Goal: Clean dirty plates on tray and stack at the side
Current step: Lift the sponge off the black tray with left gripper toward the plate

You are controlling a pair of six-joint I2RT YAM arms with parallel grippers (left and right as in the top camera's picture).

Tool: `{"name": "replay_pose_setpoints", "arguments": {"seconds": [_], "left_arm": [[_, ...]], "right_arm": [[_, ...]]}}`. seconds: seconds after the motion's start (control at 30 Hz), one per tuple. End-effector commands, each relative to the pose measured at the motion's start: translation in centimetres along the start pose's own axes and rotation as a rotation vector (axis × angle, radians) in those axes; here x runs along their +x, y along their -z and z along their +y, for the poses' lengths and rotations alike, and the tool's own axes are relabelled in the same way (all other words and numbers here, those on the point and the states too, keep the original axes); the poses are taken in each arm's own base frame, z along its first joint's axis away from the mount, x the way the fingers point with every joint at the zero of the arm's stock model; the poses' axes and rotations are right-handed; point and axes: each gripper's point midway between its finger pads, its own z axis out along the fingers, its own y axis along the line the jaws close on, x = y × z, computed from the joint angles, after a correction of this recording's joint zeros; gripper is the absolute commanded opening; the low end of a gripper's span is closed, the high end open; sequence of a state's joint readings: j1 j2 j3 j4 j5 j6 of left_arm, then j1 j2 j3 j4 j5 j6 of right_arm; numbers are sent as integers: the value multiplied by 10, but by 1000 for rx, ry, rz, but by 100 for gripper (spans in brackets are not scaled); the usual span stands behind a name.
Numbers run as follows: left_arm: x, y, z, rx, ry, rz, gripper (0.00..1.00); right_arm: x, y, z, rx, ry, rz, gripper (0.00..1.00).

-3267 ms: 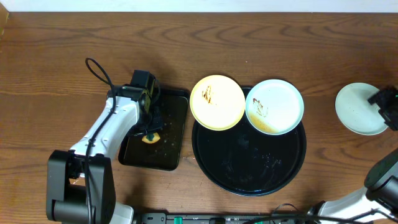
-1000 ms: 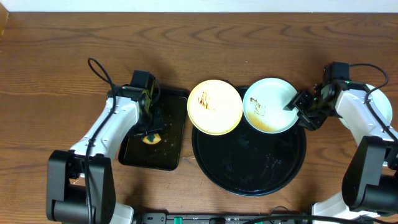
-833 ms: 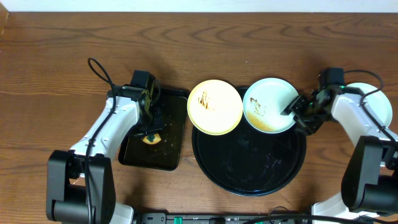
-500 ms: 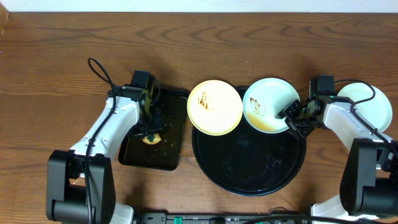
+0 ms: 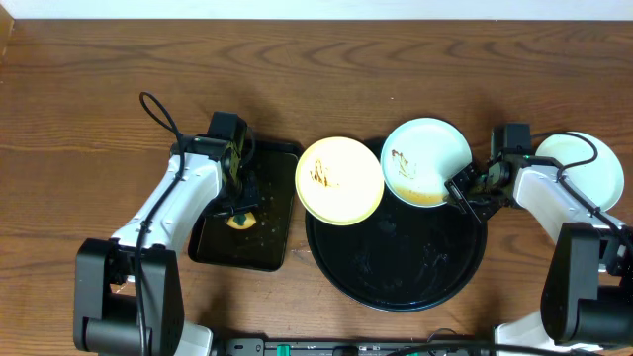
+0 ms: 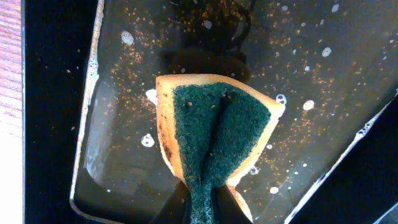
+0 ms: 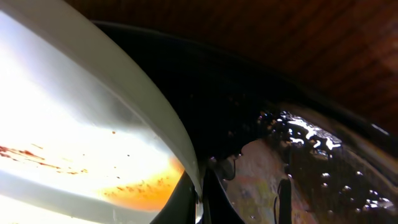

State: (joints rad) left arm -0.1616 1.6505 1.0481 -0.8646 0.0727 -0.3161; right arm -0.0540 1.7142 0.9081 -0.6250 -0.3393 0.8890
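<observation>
A pale mint plate [image 5: 426,161] with brown smears lies at the back of the round black tray [image 5: 396,267]. My right gripper [image 5: 457,188] is shut on its right rim; in the right wrist view the rim [image 7: 155,118] runs down between the closed fingers of my right gripper [image 7: 199,202]. A pale yellow plate [image 5: 339,180] with a brown smear overlaps the tray's left rim beside it. Another mint plate [image 5: 579,170] rests on the table at far right. My left gripper [image 5: 237,203] is shut on a green-and-yellow sponge [image 6: 214,134], which it squeezes over the small tray.
The rectangular black tray [image 5: 267,232], wet and speckled [image 6: 112,143], sits left of the round tray. A black cable [image 5: 158,111] loops behind the left arm. Wet patches shine on the round tray's floor [image 7: 305,168].
My right gripper moved in from the far-right plate and shut on the mint plate's rim. That plate shifted up and left; the yellow plate slid slightly down-left. The left arm stayed still.
</observation>
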Motion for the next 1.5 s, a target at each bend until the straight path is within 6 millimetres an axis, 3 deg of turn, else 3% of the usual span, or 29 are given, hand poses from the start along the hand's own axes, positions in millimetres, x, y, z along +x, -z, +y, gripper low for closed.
{"name": "replay_pose_setpoints", "arguments": {"seconds": [0.0, 0.37, 0.57, 0.8, 1.0, 1.17, 1.3, 1.47], "left_arm": [[3, -1, 0, 10, -13, 13, 7], [9, 13, -44, 119, -169, -7, 7], [21, 37, -107, 301, -270, -9, 8], [25, 66, -158, 480, -332, -32, 7], [28, 79, -194, 602, -345, -58, 7], [43, 92, -228, 705, -390, -60, 7], [58, 98, -248, 745, -425, -57, 7], [91, 120, -286, 888, -496, -20, 7]], "right_arm": [[-5, -4, -25, 119, 2, -51, 2], [-14, 1, -49, 254, 115, -108, 2], [-14, 3, -54, 280, 175, -100, 2], [-6, 2, -63, 313, 242, -59, 2], [9, -4, -85, 358, 237, -7, 1], [15, -8, -96, 376, 232, 12, 2], [13, -6, -91, 358, 238, -7, 2], [9, 2, -82, 323, 249, -46, 2]]}}
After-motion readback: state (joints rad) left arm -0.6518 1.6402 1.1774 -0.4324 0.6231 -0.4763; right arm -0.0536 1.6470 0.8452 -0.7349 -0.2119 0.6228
